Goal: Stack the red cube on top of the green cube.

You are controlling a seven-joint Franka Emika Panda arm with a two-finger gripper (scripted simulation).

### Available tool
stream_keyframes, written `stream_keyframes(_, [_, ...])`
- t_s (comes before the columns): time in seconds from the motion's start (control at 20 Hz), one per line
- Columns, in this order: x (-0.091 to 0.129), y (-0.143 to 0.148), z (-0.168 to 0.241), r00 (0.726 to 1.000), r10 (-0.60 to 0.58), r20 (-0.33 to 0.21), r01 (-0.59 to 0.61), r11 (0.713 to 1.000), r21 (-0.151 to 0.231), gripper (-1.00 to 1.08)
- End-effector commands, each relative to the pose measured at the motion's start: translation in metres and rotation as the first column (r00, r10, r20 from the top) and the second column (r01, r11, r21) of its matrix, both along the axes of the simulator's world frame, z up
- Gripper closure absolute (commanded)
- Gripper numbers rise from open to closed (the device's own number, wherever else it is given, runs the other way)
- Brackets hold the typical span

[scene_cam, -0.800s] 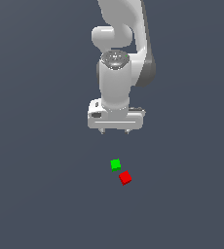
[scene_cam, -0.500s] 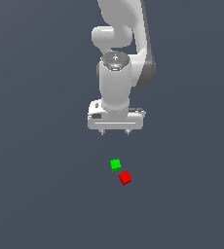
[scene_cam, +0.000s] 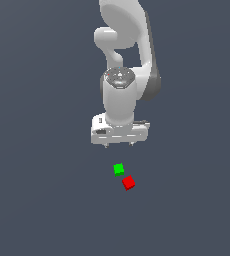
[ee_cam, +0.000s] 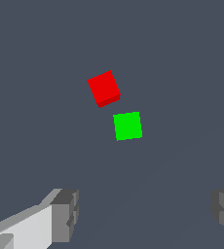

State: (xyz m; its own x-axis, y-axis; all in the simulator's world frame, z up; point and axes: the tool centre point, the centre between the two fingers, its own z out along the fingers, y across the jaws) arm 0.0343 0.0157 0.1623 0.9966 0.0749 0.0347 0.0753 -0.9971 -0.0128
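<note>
Nothing moved; red cube [scene_cam: 129, 182] seemingly skewed beside green cube [scene_cam: 118, 169].

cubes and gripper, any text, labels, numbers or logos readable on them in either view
None can be read.
red cube: plain faces, no marking.
green cube: plain faces, no marking.
gripper: white housing with a few small dark marks in the exterior view, too small to tell whether they are text.
dark floor: bare, no signs.

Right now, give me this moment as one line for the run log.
hand: open, empty, above cubes | red cube: on floor, unstacked | green cube: on floor, beside red | phase: pre-grasp
</note>
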Motion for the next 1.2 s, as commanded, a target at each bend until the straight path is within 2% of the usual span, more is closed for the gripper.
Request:
stream_keyframes(0.0, [0.01, 0.002, -0.009, 0.999, 0.035, -0.003, -0.035, 0.999, -0.001, -0.92])
stream_keyframes(0.3, [0.039, 0.01, -0.033, 0.991, 0.136, -0.011, -0.136, 0.991, -0.006, -0.92])
stream_keyframes(0.7, [0.073, 0.023, -0.063, 0.966, 0.258, -0.022, -0.259, 0.966, -0.011, -0.92])
stream_keyframes(1.15, [0.097, 0.037, -0.085, 0.938, 0.346, -0.031, -0.346, 0.938, -0.014, -0.92])
